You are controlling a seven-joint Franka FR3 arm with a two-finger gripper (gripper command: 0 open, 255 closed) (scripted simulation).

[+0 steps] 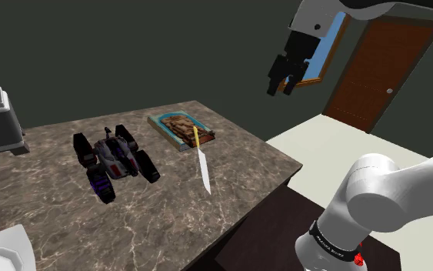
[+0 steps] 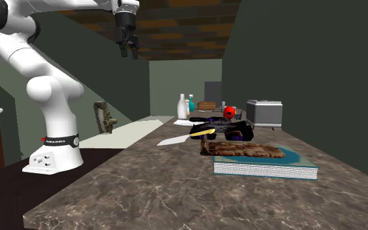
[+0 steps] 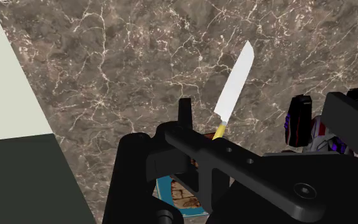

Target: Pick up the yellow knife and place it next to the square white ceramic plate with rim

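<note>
Pincer (image 1: 281, 88) open and empty, raised high, yellow-handled knife (image 1: 202, 163) lying on counter (image 1: 53, 202) well below

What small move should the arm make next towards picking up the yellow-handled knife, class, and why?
Probably lower the black two-finger tool towards the yellow-handled, white-bladed knife. The tool hangs high above the brown marbled counter, far from the knife, which lies flat there with its handle end by the teal-edged book. Nothing is held yet, so closing the height gap comes first.
</note>
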